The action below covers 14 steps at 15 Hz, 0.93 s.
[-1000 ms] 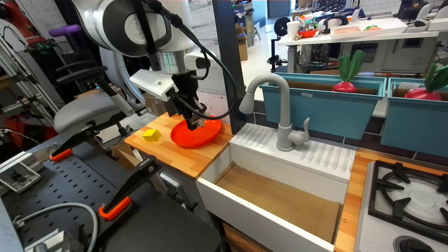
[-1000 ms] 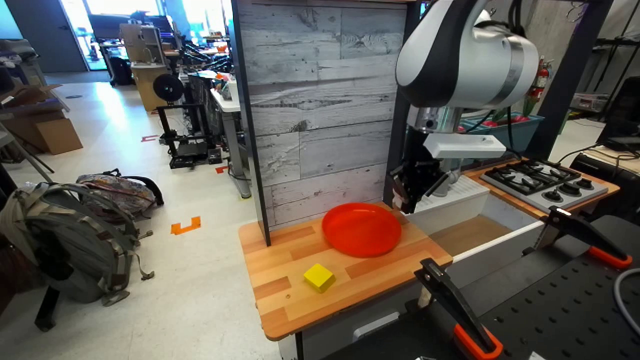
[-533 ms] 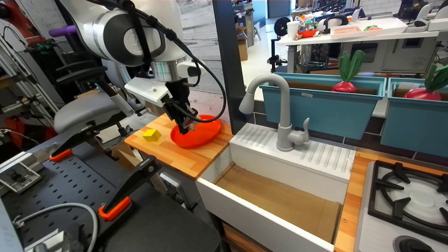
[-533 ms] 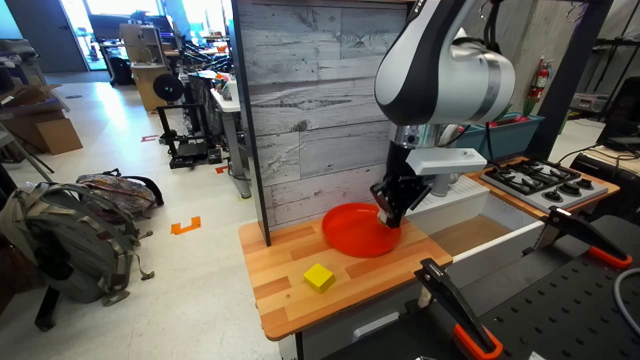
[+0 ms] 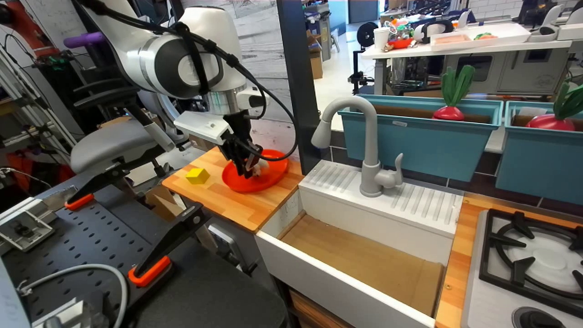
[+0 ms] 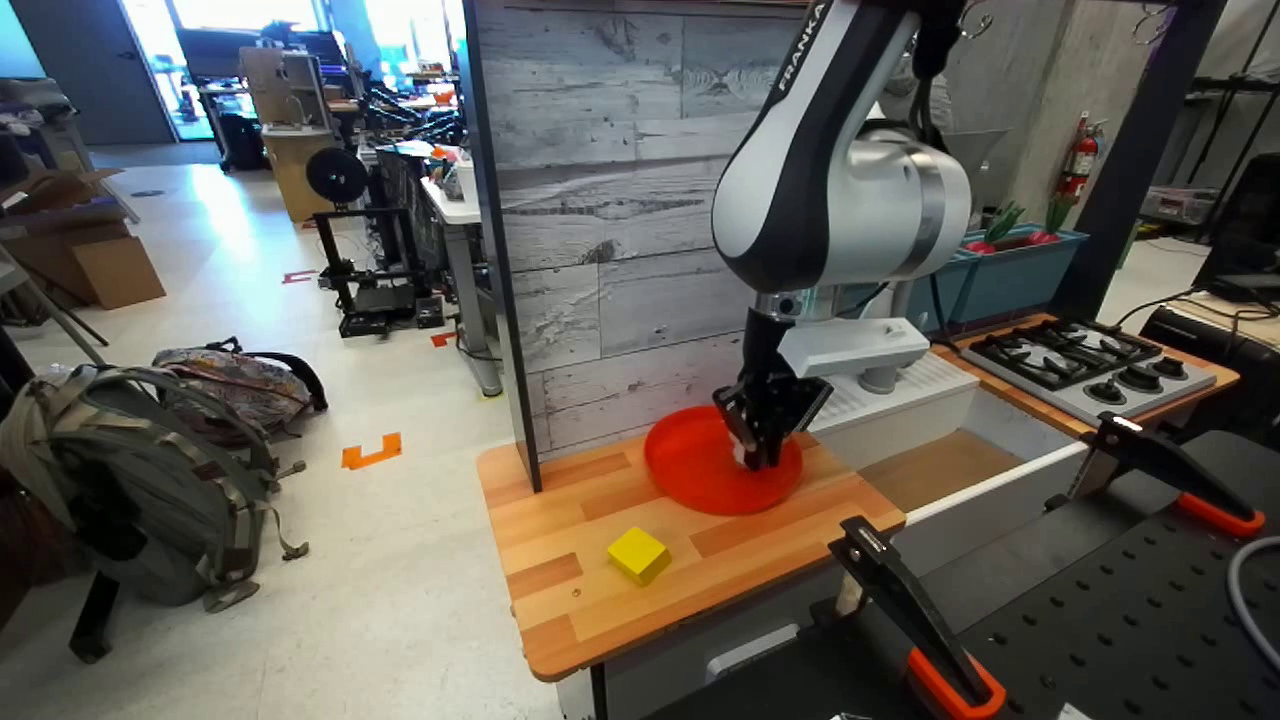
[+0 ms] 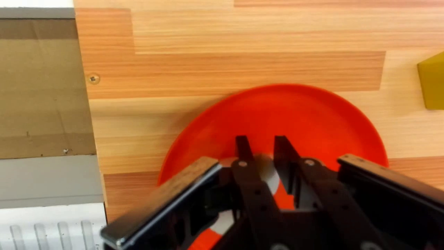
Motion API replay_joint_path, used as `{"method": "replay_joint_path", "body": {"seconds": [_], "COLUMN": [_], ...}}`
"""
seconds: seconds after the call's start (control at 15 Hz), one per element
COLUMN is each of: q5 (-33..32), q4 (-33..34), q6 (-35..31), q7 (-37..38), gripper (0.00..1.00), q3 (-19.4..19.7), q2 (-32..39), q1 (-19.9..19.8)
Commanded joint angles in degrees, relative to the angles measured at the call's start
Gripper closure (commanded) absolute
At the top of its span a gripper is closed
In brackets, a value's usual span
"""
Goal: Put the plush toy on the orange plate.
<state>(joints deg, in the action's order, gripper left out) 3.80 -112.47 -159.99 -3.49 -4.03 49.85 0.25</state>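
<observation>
Plush toy: The small cream-tan plush toy (image 7: 264,166) sits between the two fingers (image 7: 247,177) of a black gripper (image 7: 261,140), inside the round of the orange plate (image 7: 291,111) as all three views show it.
Finger hold: The fingers are drawn close together, the toy caught in the narrow gap between them.
Wrist angle: A tan patch of the toy shows in the picture just below the fingertips, with a whiter patch under it, near the finger at picture right.
Exterior angle: In both exterior views the toy peeks out beside the fingertips against the plate's glossy red-orange, part of it hidden by the gripper.
Contact: Whether the toy touches the plate cannot be told.
Plate: Round and shallow, it lies on a wooden counter (image 6: 545,525) before a grey plank-patterned wall (image 6: 640,200).
Yellow block: A yellow block (image 6: 639,556) sits on the same counter, near the plate but apart from it.
Arm: A white-and-black robot arm (image 6: 775,190), lettered FRANKA, angles down above the plate.
Sink: A white sink (image 5: 337,291) adjoins the counter, a grey faucet (image 5: 371,150) standing behind its basin.
</observation>
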Motion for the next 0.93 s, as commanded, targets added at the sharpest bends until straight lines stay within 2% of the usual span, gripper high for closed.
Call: {"method": "replay_joint_path", "body": {"seconds": [0.0, 0.2, 0.4, 0.6, 0.67, 0.87], "q5": [-0.8, -0.6, -0.1, 0.8, -0.1, 0.2], "q4": [2.5, 1.5, -2.7, -9.1, -2.7, -6.6], "q6": [1.1, 1.2, 0.5, -1.9, 0.0, -0.3], "q7": [1.7, 1.6, 0.3, -2.2, 0.2, -0.7], "gripper": [0.47, 0.23, 0.02, 0.0, 0.0, 0.0], "q3": [1.1, 0.7, -0.8, -4.0, -1.4, -2.8], "q2": [1.3, 0.0, -3.5, -8.8, -3.3, -7.1], "q1": [1.0, 0.4, -0.8, -3.5, -0.8, -2.0]}}
